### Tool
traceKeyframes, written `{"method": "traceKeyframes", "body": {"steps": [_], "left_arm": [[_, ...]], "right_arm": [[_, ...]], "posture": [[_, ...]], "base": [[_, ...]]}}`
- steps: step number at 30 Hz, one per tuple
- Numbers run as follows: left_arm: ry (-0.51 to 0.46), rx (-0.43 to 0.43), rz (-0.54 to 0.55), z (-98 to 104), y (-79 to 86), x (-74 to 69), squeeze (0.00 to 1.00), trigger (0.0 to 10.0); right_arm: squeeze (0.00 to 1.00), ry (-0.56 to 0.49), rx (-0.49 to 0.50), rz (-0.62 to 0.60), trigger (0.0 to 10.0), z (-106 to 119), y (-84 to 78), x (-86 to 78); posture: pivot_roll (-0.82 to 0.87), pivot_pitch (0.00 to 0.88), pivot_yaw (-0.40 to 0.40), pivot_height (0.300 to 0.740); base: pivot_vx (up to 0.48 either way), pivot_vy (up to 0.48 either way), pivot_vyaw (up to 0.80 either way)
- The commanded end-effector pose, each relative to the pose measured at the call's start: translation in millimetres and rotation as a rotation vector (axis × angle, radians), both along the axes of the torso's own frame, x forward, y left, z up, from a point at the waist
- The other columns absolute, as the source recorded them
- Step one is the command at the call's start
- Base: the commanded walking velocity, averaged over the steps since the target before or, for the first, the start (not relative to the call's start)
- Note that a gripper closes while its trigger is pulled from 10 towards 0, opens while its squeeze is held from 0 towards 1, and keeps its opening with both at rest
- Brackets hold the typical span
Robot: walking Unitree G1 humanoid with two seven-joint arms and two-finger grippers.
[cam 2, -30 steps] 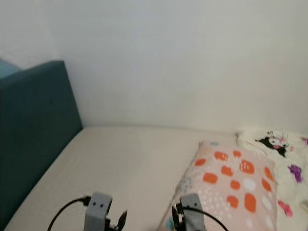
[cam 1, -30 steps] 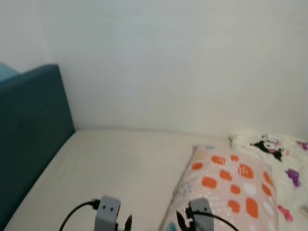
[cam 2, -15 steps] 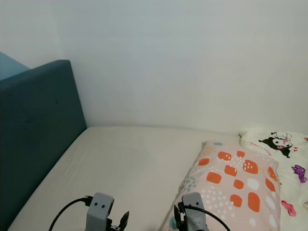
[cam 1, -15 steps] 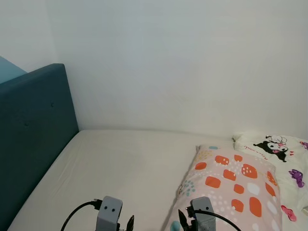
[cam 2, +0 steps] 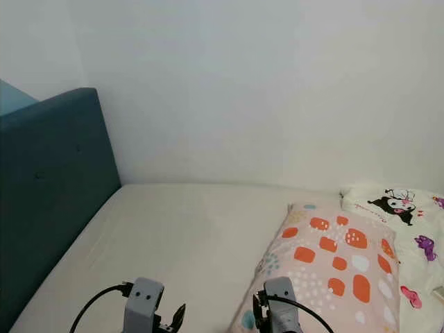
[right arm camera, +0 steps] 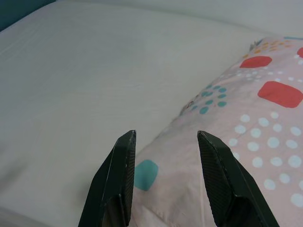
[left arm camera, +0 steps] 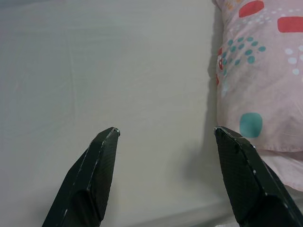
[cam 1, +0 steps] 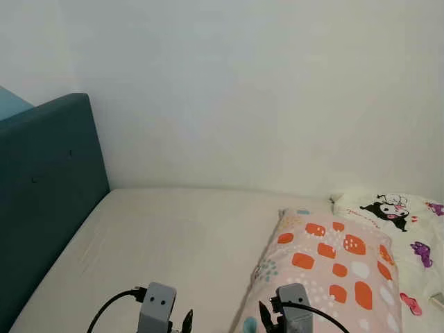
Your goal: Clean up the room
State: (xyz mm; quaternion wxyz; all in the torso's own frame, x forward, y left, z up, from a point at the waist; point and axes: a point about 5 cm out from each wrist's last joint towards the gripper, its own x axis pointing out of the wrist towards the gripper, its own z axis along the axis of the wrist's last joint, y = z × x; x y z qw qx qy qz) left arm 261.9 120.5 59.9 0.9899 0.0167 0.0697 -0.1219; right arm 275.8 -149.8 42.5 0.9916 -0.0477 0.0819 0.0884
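Head views: cream-sheeted bed (cam 1: 173, 236) against a white wall (cam 1: 263, 90), dark teal upholstered headboard (cam 1: 41, 194) on the robot's left. Pink pillow with orange patches and white dots (cam 1: 329, 267) lies on the bed's right half, beside a white cartoon-print blanket (cam 2: 409, 222).

Left wrist view: left pincer (left arm camera: 165, 135) released, fingers spread wide above bare sheet; pillow edge just beside one finger.

Right wrist view: right pincer (right arm camera: 165, 137) released, hovering over the pillow's near corner by a teal spot.
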Motion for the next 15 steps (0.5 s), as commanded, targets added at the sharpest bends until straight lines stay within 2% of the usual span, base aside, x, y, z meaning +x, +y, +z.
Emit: {"method": "traceKeyframes", "body": {"steps": [1,9,15], "left_arm": [[0.006,-0.01,-0.008,-1.8,-2.3,-1.6,0.0,10.0],[0.001,0.03,0.004,-1.8,0.1,0.3,0.0,10.0],[0.003,0.021,0.004,-1.8,-0.9,0.8,0.0,10.0]], "right_arm": [[0.0,0.006,0.016,-0.017,10.0,-2.0,-1.7,-0.7],[0.0,0.005,0.016,-0.017,10.0,-1.7,-2.4,-0.5],[0.0,0.008,0.013,-0.017,10.0,-2.0,-3.0,-1.0]], "posture": [[0.01,0.1,-0.032,0.74],[0.01,0.102,-0.033,0.74],[0.0,0.103,-0.033,0.74]], "base": [[0.0,0.0,0.0],[0.0,0.0,0.0],[0.0,-0.48,0.0]]}}
